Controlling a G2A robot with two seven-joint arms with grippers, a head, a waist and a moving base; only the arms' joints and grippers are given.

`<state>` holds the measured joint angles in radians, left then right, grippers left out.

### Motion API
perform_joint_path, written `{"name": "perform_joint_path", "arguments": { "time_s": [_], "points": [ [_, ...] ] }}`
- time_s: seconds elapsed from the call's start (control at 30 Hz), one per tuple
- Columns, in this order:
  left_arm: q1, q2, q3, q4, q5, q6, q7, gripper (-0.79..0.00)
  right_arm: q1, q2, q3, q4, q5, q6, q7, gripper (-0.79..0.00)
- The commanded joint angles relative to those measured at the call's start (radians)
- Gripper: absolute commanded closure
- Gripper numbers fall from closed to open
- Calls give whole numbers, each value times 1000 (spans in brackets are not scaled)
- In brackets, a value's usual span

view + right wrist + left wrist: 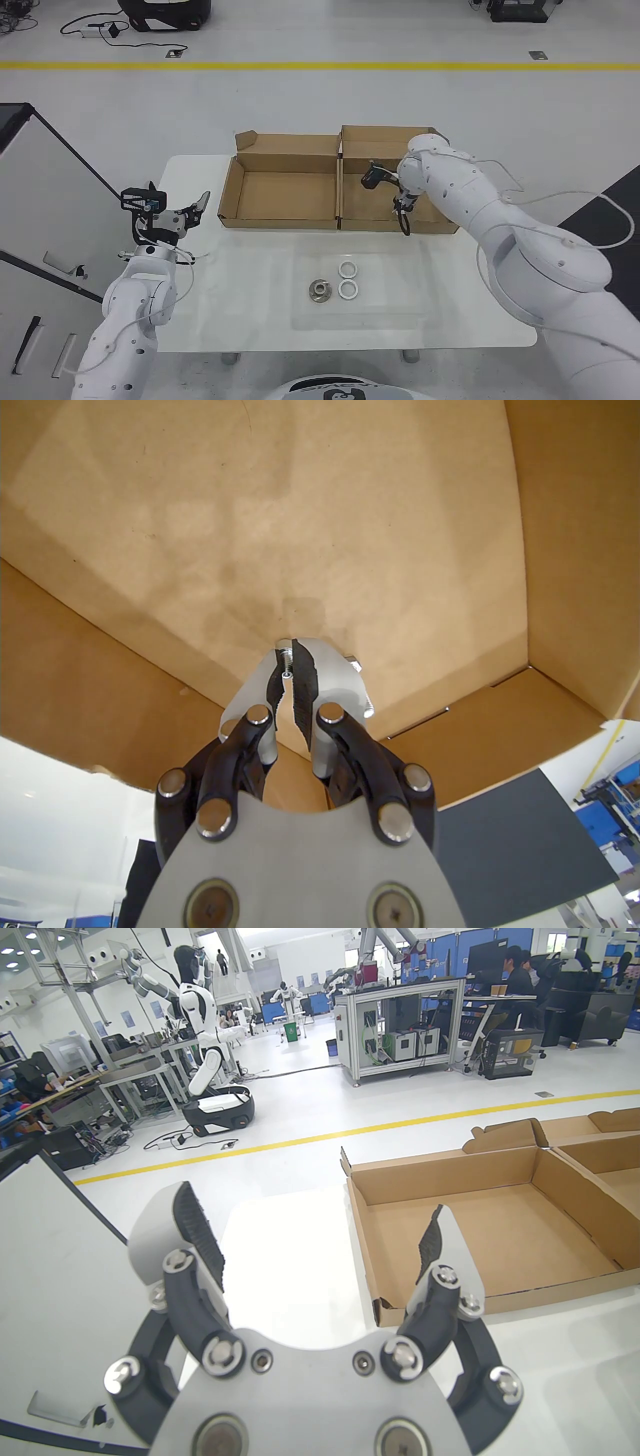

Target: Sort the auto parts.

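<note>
While the white table [250, 300] sits on a pale shop floor with a yellow line [300, 66] running past its far side, two open cardboard boxes sit side by side on the table's far half: the left box [285, 195] and the right box [375, 205], walls touching. Right arm is bent down into the right box, close to its near wall, and the right gripper [289, 664] is pinched narrow on a small threaded bolt [285, 660] right above the box floor. A second bolt [368, 706] lies on the cardboard just beside the fingers. Left gripper [312, 1213] hovers over the table's left edge, spread wide with nothing in it, facing the table's far side. Near the middle front, a metal hub [319, 290] sits just left of two white rings [348, 279], all inside a clear plastic tray.
</note>
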<state>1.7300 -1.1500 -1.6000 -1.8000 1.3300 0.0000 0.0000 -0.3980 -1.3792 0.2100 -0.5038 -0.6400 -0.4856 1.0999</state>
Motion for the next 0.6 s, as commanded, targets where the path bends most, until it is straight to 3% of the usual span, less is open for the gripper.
{"name": "perform_joint_path", "arguments": {
  "time_s": [0.0, 0.07, 0.3, 0.57],
  "points": [
    [0, 0, 0, 0, 0, 0, 0, -785, -1, -4, 4, 8, -2, -4, -2, -46],
    [0, 0, 0, 0, 0, 0, 0, -785, -1, -7, 7, 14, -4, -5, -2, -148],
    [0, 0, 0, 0, 0, 0, 0, -785, 0, -14, 22, 24, -9, -14, -5, -277],
    [0, 0, 0, 0, 0, 0, 0, -785, 8, -10, 48, 7, -8, -27, -20, -299]
  ]
}}
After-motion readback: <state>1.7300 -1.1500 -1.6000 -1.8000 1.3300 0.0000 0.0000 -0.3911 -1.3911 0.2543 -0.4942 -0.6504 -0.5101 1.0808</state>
